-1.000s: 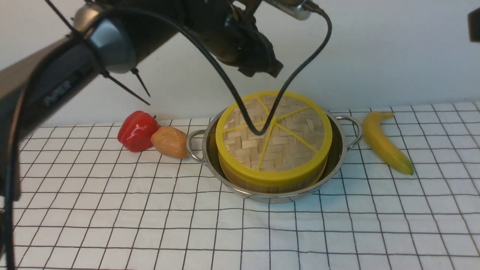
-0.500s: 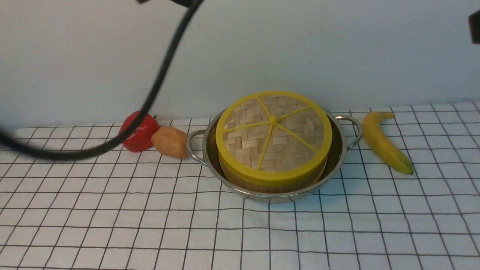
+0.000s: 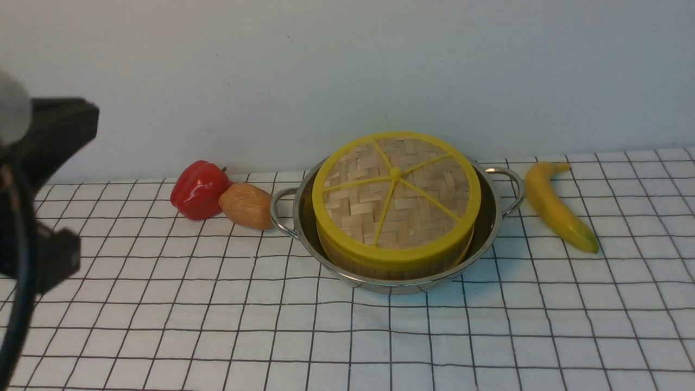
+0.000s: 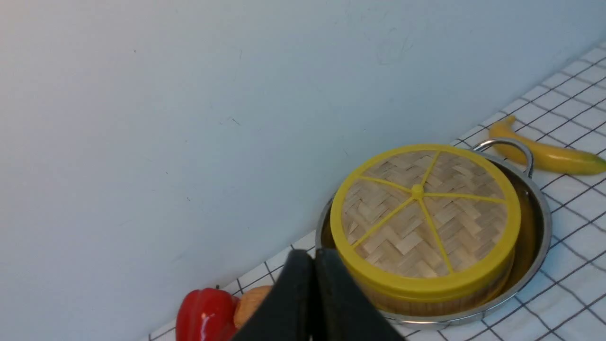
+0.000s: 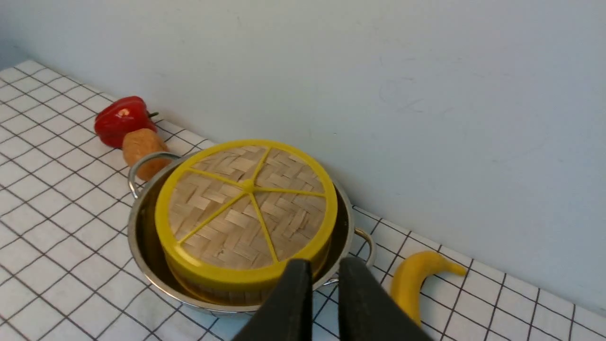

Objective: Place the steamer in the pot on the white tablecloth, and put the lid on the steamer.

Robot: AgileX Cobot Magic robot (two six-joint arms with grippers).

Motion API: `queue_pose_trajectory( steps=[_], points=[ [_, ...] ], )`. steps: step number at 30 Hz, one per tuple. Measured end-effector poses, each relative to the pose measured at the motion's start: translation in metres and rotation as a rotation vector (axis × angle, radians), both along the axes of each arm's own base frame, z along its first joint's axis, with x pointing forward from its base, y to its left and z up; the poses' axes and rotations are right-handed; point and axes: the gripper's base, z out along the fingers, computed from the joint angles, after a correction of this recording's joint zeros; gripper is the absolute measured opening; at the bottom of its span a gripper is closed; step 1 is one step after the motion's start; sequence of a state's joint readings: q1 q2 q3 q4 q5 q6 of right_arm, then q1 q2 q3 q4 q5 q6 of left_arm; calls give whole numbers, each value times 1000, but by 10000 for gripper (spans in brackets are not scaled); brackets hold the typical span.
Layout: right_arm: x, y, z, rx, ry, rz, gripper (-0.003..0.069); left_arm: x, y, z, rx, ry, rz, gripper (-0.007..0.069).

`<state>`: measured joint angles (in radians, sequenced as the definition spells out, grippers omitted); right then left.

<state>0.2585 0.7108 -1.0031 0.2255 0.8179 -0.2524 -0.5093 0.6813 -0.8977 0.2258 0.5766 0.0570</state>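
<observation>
The pot (image 3: 491, 217) stands on the white tablecloth (image 3: 217, 326) near the back wall. The steamer (image 3: 380, 269) sits inside it, only its bamboo wall showing below the lid (image 3: 396, 190), which lies flat on top. A dark part of my left arm (image 3: 43, 163) shows at the left edge of the front view, well clear of the pot. In the left wrist view my left gripper (image 4: 312, 265) is shut and empty, back from the lid (image 4: 426, 213). In the right wrist view my right gripper (image 5: 324, 267) has a narrow empty gap and hovers short of the pot (image 5: 142, 237).
A red pepper (image 3: 198, 189) and a brown potato-like piece (image 3: 247, 205) lie just left of the pot's handle. A banana (image 3: 556, 209) lies to the pot's right. A plain wall rises close behind them.
My left arm has pulled away from above the lid, up and off to the left edge of the view, and its gripper has shut. The lid stays on the steamer.
</observation>
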Motion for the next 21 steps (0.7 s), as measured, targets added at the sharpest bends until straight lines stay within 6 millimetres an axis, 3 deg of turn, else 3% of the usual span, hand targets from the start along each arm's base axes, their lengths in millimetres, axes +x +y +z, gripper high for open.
queue_pose_trajectory(
  steps=[4,8,15,21],
  points=[
    [-18,-7,-31,21,-39,-25,113,-21,11,-21,-73,-15,7,-22],
    [-31,-10,-46,37,-51,-31,113,-37,20,-35,-114,-43,6,-21],
    [-36,-12,-55,34,-33,-32,115,-58,31,-57,-199,-55,14,-18],
    [-38,-9,-57,123,27,-30,124,-62,33,-60,-244,-54,20,-19]
  ],
)
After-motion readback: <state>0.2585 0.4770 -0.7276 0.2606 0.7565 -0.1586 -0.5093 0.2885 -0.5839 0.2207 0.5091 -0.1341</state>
